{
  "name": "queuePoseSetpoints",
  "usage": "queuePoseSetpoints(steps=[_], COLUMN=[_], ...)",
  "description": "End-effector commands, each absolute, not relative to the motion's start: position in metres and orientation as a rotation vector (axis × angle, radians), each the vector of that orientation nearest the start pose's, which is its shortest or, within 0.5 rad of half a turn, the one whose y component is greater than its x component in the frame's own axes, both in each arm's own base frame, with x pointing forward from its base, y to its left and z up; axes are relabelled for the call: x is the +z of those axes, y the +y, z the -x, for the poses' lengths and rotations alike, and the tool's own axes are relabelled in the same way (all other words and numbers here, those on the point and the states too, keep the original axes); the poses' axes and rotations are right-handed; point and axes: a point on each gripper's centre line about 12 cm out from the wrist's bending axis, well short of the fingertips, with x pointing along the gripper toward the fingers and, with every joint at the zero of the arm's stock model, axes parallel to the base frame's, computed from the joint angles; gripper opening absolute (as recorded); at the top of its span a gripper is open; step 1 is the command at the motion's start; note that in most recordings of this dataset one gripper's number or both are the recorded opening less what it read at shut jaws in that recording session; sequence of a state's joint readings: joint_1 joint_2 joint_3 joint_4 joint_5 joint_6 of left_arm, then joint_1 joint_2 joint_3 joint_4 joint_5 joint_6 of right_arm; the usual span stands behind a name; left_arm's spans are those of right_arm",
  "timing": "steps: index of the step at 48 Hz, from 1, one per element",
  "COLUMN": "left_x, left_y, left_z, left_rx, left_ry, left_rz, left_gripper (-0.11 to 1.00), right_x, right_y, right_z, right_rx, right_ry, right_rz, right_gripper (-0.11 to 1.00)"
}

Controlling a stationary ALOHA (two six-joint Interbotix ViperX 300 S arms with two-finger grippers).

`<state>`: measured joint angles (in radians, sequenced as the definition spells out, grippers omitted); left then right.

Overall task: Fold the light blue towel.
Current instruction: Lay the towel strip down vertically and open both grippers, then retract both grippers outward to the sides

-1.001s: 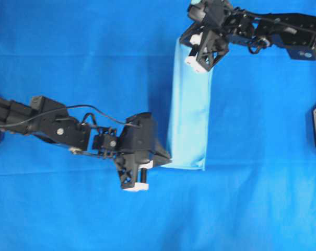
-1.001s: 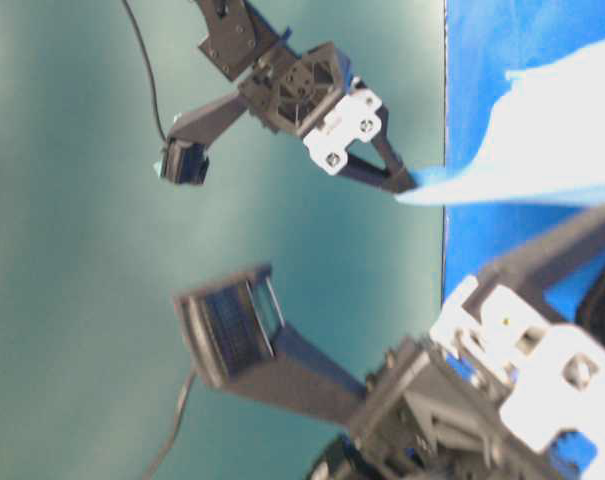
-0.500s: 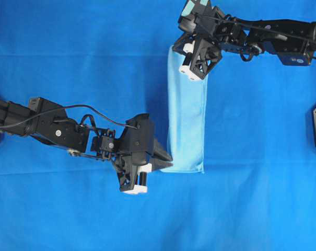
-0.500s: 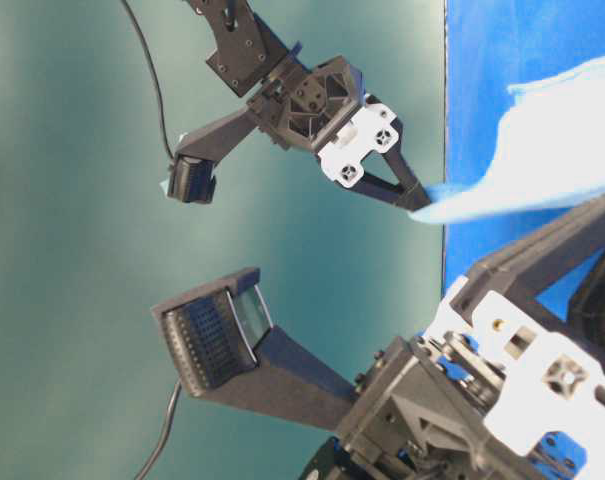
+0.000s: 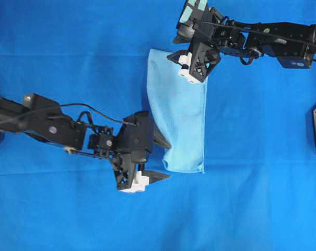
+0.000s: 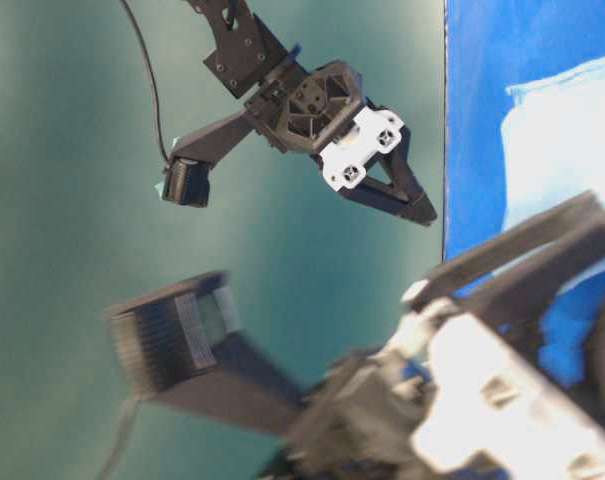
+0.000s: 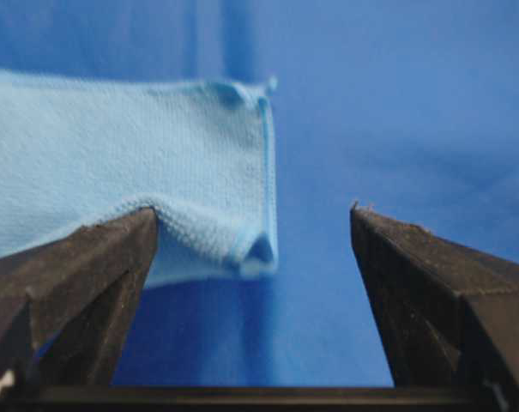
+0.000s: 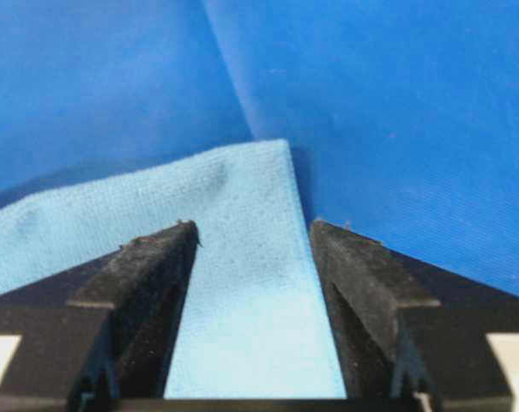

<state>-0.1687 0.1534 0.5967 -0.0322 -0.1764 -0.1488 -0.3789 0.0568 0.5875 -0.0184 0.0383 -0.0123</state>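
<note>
A deep blue table cloth [image 5: 69,52] is seen from overhead, covering the whole work surface. Nearest the lower edge of the scene, the left gripper [image 5: 160,159] is found at the near left corner of the light blue towel [image 5: 181,123], its jaws spread wide and nothing held between them. In the left wrist view the same open left gripper [image 7: 255,257] is shown with the towel's corner [image 7: 190,172] lying loose on the cloth between the two dark fingers [image 7: 79,275], a small curl raised at its hem.

The towel is laid folded at the middle of the cloth as a long strip running near to far, wider at its far end, where the upper layer is splayed out to the left.

At the far end, the right gripper [image 5: 185,61] is poised over the towel's far edge, reaching in from the right. Its jaws are parted, and in the right wrist view [image 8: 252,249] the towel's far corner [image 8: 250,206] is seen lying flat beneath the gap, ungripped.
</note>
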Motion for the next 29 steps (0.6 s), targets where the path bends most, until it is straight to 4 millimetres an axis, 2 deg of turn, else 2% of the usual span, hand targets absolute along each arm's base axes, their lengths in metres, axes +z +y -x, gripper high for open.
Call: queuePoseSetpoints(steps=[1, 14, 22, 29], left_x=[0.179, 0.231, 0.245, 0.251], left_y=[-0.069, -0.062, -0.036, -0.013], left_z=[-0.413, -0.384, -0.358, -0.331], left_rx=[-0.111, -0.12, -0.079, -0.024], left_ry=[0.559, 0.517, 0.439, 0.326], left_rz=[0.126, 0.099, 0.058, 0.059], left_gripper=[0.86, 0.86, 0.86, 0.86], right_x=[0.198, 0.241, 0.257, 0.265], right_y=[-0.145, -0.11, -0.084, -0.062], right_z=[-0.378, -0.355, -0.329, -0.298], right_rx=[-0.346, -0.287, -0.243, -0.206], right_ry=[0.621, 0.561, 0.471, 0.358], right_rz=[-0.083, -0.057, -0.049, -0.051], right_gripper=[0.6, 0.6, 0.6, 0.6])
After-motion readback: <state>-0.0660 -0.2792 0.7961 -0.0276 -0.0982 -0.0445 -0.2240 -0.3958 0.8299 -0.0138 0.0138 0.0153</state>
